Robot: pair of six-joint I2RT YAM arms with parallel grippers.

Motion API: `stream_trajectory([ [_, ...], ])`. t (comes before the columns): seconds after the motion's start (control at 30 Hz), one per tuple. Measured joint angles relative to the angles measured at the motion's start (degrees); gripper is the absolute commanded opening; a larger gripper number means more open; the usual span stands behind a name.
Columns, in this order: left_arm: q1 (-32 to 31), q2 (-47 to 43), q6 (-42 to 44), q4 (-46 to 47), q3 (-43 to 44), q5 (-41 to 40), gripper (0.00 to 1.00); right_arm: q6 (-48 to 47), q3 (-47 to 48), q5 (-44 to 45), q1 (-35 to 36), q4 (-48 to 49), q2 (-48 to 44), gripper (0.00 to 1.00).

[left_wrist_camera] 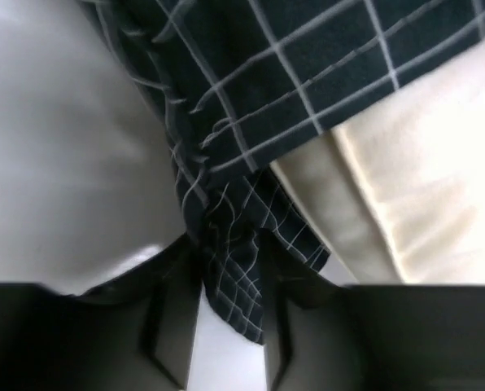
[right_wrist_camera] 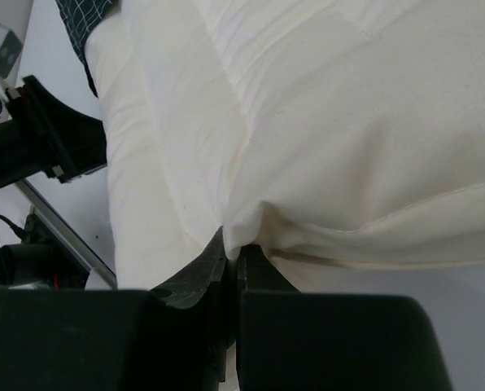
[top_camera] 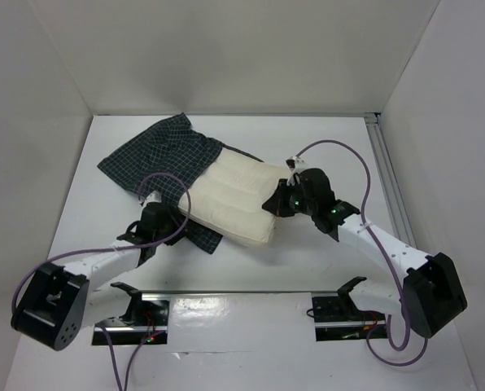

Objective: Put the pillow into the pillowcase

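Note:
The cream pillow [top_camera: 236, 199] lies slantwise mid-table, its far left end inside the dark checked pillowcase [top_camera: 159, 153]. A lower flap of the pillowcase sticks out under the pillow's near left corner. My left gripper [top_camera: 168, 221] is at that flap. In the left wrist view the gripper [left_wrist_camera: 226, 254] is closing on a bunched fold of the pillowcase [left_wrist_camera: 234, 269], with the pillow [left_wrist_camera: 421, 187] to the right. My right gripper [top_camera: 277, 202] is at the pillow's right edge. In the right wrist view it [right_wrist_camera: 234, 251] pinches a fold of the pillow [right_wrist_camera: 332, 122].
White walls enclose the table on three sides. An aluminium rail [top_camera: 389, 183] runs along the right side. Two black brackets [top_camera: 135, 295] [top_camera: 340, 295] sit on the strip at the near edge. Purple cables [top_camera: 340, 147] loop over both arms.

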Motion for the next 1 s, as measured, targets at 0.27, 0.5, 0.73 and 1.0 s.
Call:
stream_trajectory([
  [0.27,0.24,8.22,0.35,9.46,0.66,6.10,0.00,3.15,0.87,-2.08,-0.02,4.48,4.61,0.00],
  [0.5,0.98,5.60,2.19,8.33,9.25,11.32,0.00,4.98,5.66,1.25,-0.79,8.02,11.72,0.00],
  [0.73,1.64,6.71,5.20,5.75,21.57,13.94,0.00,7.26,14.62,5.81,-2.03,9.84,17.09,0.00],
  [1.0,1.81,17.27,5.64,7.52,39.69,23.67,0.00,5.64,26.97,13.68,-4.98,13.88,15.72,0.00],
])
